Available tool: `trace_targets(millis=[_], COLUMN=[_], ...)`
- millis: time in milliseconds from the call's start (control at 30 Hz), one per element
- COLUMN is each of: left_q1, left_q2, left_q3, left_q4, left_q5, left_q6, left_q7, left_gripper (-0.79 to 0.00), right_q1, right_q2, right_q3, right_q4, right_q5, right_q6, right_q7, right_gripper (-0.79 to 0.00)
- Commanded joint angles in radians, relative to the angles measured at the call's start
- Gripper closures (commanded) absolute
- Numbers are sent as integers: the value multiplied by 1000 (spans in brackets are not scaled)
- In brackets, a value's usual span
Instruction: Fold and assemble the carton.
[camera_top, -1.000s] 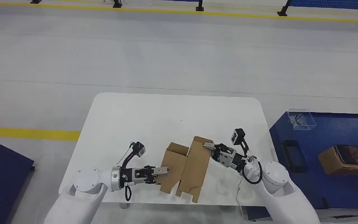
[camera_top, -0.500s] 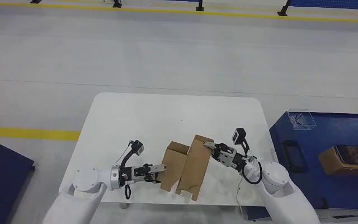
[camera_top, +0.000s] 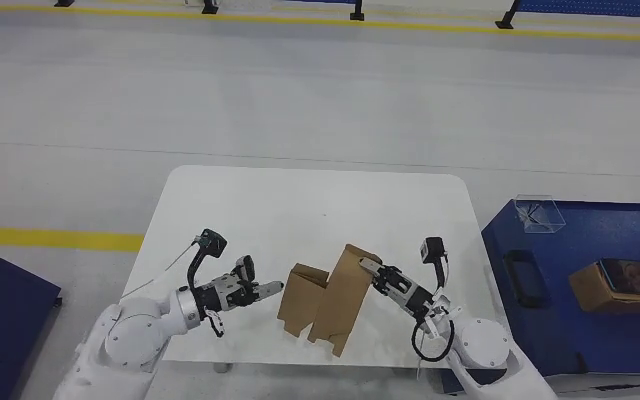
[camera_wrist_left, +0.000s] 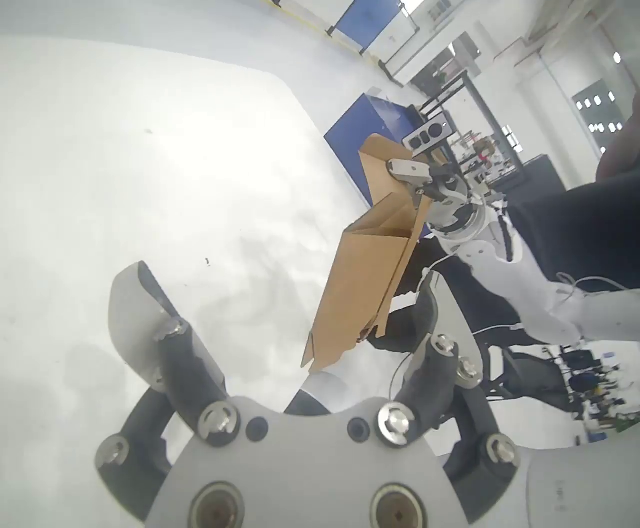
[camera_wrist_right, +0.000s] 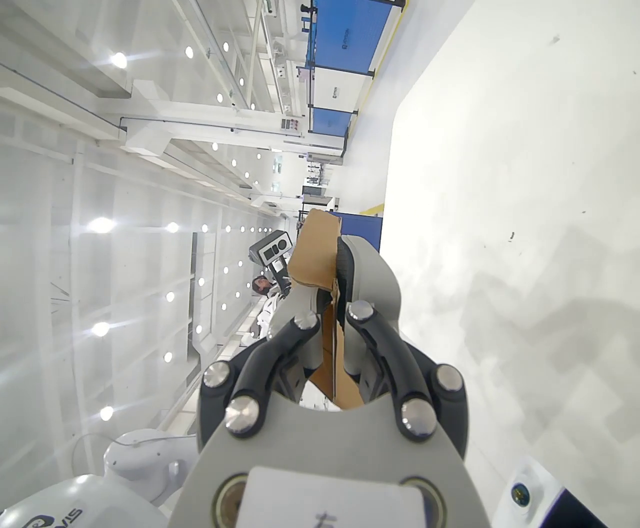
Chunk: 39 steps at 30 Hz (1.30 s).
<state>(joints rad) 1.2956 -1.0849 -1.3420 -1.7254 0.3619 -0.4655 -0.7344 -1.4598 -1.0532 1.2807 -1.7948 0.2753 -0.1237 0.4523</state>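
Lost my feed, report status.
Right gripper shut on carton edge. Left gripper open, apart from carton. Carton partly unfolded. Carton between them.

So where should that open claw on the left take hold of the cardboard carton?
Probably the carton's free left wall, coming from the left gripper's own side. That thin panel stands nearest it, and the right gripper clamps the opposite top edge, so pinching there could spread the carton open.

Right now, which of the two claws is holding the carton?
The right claw: it is shut on an edge of the carton. The left claw is open and apart from it.
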Motion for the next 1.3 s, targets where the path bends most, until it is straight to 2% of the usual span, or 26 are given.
trace_targets(millis=[0, 233, 400, 867, 1100, 1267], left_q1=[-3, -26, -27, -31, -63, -88], left_q2=[-4, -5, -2, -4, -13, -18], left_q3=[34, 111, 127, 236, 313, 344], left_q4=[-14, -36, -63, -144, -131, -112], left_q5=[51, -41, -105, -113, -90, -68], left_q6=[13, -22, -40, -66, -72, -56], left_q7=[21, -91, -134, -167, -161, -140], left_gripper=[-785, -785, -785, -785, -785, -785], right_q1=[-2, 2, 9, 26, 36, 39], right_q2=[-1, -10, -15, -33, -46, -51], right_q3=[-2, -10, -10, -46, -98, -93], right_q4=[-6, -11, -9, -2, 38, 63], right_q5=[-9, -40, -76, -100, -63, -16], right_q6=[1, -3, -1, 11, 5, 5], right_q7=[-6, -78, -114, -162, -128, -108], right_gripper=[0, 0, 0, 0, 0, 0])
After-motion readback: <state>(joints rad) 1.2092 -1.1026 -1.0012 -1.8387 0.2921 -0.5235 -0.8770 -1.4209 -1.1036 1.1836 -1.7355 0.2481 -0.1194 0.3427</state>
